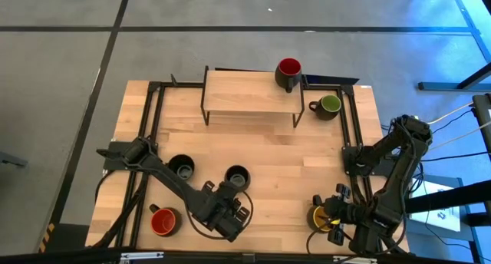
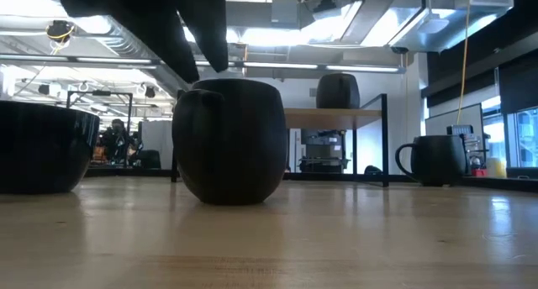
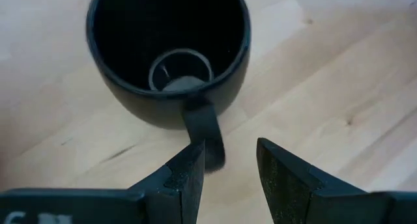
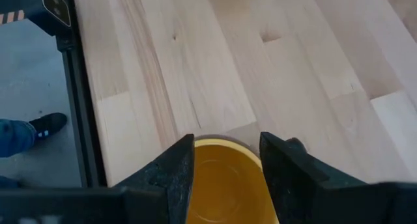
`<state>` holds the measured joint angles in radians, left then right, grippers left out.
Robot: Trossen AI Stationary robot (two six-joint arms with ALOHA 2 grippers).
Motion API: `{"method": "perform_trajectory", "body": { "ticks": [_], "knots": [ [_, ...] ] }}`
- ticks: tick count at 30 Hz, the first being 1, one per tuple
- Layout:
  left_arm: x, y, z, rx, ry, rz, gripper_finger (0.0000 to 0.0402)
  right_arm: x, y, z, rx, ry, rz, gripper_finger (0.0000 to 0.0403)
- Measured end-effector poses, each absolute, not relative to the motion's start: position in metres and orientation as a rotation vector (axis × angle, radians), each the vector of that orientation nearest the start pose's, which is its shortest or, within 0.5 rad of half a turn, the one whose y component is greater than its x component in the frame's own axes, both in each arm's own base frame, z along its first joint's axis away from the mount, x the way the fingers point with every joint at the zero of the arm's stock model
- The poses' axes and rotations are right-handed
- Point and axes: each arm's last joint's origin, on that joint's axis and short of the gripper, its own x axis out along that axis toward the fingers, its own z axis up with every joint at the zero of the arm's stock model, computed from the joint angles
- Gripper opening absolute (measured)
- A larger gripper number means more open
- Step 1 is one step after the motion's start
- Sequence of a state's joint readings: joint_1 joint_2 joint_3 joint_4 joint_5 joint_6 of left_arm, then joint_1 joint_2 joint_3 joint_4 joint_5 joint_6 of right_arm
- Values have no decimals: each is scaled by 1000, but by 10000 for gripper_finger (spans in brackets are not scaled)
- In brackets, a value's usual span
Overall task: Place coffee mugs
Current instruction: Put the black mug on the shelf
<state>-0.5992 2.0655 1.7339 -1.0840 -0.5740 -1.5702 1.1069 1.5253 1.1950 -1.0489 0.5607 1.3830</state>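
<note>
Mug ahead of my left gripper (image 3: 227,168): the black-lined mug (image 3: 168,55) stands upright on the table (image 3: 339,87), just beyond my fingertips.
Handle: the handle (image 3: 203,129) points back at me, its end just at the gap's mouth, nearer one finger (image 3: 186,178).
Left jaws: narrowly parted, holding nothing.
Nearer arm: left, I judge; the right is well apart.
Right gripper (image 4: 228,162): at the table's near right edge, jaws above the yellow-lined mug (image 4: 225,182), not pinching its rim.
</note>
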Motion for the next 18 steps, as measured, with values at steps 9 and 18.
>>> {"method": "perform_trajectory", "body": {
  "ticks": [9,18],
  "knots": [
    [343,-235,206,-520,709,831,134,138,240,254,227,959,-235,163],
    [343,-244,186,-459,658,847,134,138,240,254,200,946,-227,163]
  ]
}}
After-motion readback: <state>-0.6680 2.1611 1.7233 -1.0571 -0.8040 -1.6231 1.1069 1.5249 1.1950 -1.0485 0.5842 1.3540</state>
